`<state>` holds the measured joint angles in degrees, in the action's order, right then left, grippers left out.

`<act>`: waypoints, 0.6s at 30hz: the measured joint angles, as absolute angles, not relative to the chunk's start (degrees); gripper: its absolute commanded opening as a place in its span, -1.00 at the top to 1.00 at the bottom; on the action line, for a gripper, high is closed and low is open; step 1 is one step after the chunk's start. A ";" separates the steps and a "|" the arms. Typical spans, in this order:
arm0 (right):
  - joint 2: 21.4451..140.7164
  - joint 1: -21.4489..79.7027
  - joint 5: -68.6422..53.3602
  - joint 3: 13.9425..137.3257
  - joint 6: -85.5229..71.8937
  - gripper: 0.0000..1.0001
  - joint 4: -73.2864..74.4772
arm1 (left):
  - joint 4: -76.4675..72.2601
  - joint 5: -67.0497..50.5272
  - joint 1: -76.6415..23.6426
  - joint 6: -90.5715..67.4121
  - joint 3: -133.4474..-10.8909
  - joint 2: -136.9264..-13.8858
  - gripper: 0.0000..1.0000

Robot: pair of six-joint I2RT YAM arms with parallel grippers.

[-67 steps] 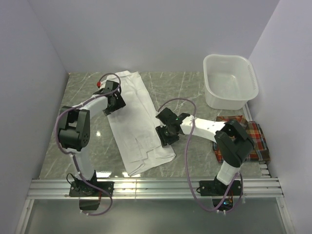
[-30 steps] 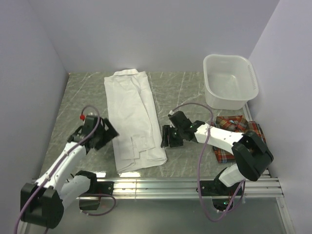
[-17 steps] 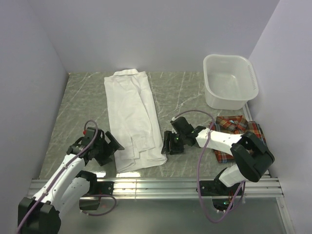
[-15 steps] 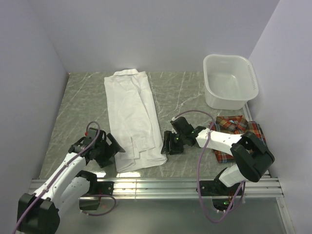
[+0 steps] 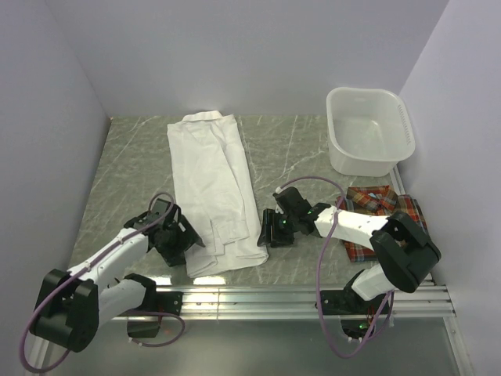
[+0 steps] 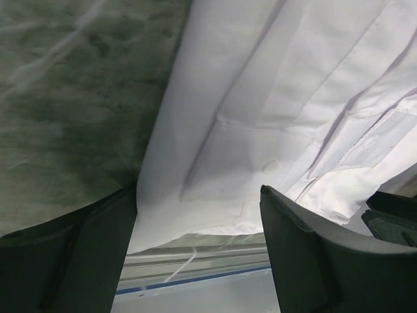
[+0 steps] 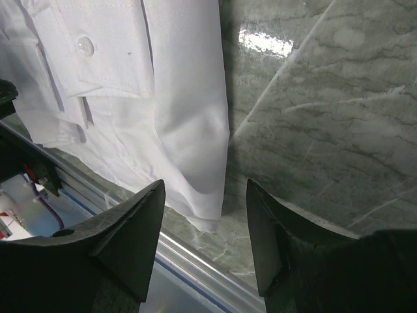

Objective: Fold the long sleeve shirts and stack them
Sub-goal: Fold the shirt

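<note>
Partly hidden plaid shirt [image 5: 411, 218]; left pincer [image 6: 199, 195] and right pincer [image 7: 205, 189] spread astride edges of the white shirt [image 5: 211, 172].

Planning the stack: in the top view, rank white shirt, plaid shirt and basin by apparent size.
Largest: white shirt.
Then the basin.
Smallest: plaid shirt, though the right arm covers part of it, so that last ranking is unsure.
</note>
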<state>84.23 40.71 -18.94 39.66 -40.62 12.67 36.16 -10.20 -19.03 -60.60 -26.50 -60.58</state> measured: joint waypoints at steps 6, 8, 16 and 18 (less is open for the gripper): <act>84.44 40.38 -18.72 39.59 -40.60 -0.20 12.40 | 33.10 -10.24 -22.02 -61.73 -28.56 -64.90 -0.57; 84.44 39.94 -18.48 39.24 -40.62 -0.20 12.16 | 32.64 -10.00 -23.00 -62.06 -29.56 -66.50 -0.58; 84.16 39.11 -17.63 38.63 -40.66 -0.24 12.75 | 33.82 -7.01 -25.32 -63.20 -29.56 -64.66 -0.67; 84.16 39.11 -17.91 38.63 -40.66 -0.25 12.71 | 36.18 -6.04 -25.32 -63.26 -29.04 -62.65 -0.69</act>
